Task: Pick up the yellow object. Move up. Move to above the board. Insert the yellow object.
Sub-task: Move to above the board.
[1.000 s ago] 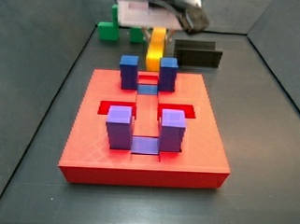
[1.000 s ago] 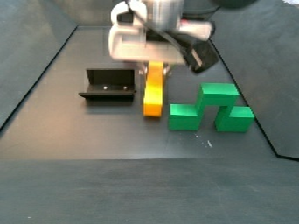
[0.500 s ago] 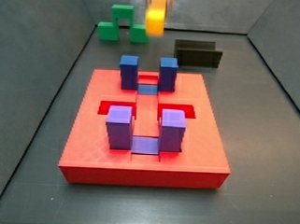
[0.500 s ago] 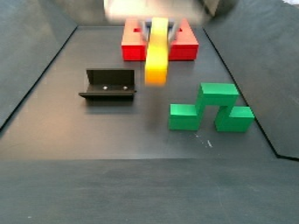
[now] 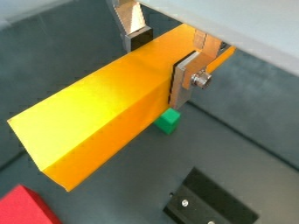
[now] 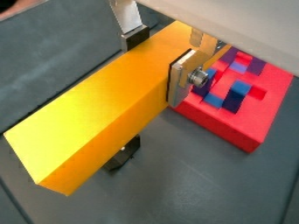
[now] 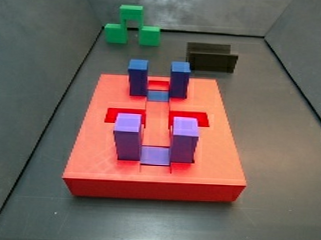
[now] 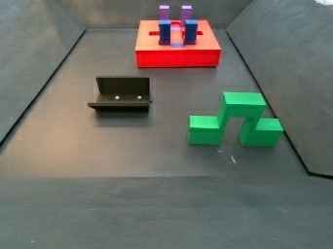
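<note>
Gripper (image 5: 163, 54), out of both side views: jaws clamped across the yellow object (image 5: 100, 114), held high so it clears the board (image 6: 239, 92) posts.

No writing, label, brand or number can be read anywhere: not on the yellow bar (image 5: 105, 109) clamped in the gripper (image 5: 163, 54) seen in both wrist views, nor on the red board (image 7: 156, 142), green blocks (image 8: 235, 121) or fixture (image 8: 121, 94).
</note>
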### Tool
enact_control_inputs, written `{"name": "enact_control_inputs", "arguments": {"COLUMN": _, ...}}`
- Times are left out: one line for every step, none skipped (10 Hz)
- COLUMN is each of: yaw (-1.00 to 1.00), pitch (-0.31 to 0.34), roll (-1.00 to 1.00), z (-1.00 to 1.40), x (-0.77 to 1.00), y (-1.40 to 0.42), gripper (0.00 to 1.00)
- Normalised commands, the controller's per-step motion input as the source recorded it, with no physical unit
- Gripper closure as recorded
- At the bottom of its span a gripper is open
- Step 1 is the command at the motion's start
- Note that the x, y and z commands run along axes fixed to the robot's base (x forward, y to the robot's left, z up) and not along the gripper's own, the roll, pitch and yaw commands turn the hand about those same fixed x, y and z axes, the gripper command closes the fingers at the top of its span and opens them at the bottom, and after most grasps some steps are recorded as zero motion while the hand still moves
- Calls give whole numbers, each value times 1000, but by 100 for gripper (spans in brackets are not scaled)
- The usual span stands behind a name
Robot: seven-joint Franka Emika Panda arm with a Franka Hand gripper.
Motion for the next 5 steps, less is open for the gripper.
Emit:
{"name": "enact_control_inputs", "arguments": {"yaw": 3, "pitch": 66, "roll": 25, "z": 411, "x": 37, "y": -2, "gripper": 100}}
{"name": "enact_control_inputs", "arguments": {"yaw": 5, "pitch": 57, "roll": 21, "z": 179, "x": 42, "y": -1, "gripper": 100}}
{"name": "enact_control_inputs", "arguments": {"yaw": 220, "pitch": 350, "roll": 29, "z": 238, "x": -95, "y": -1400, "gripper": 100}}
{"name": "enact_control_inputs", "arguments": {"yaw": 203, "pitch": 328, "roll": 49, "z": 222, "x": -96, "y": -1400, "gripper": 100}}
{"name": "enact_control_inputs", "arguments": {"yaw": 122, "pitch": 232, "roll": 50, "z": 230, "x": -86, "y": -1400, "gripper": 100}}
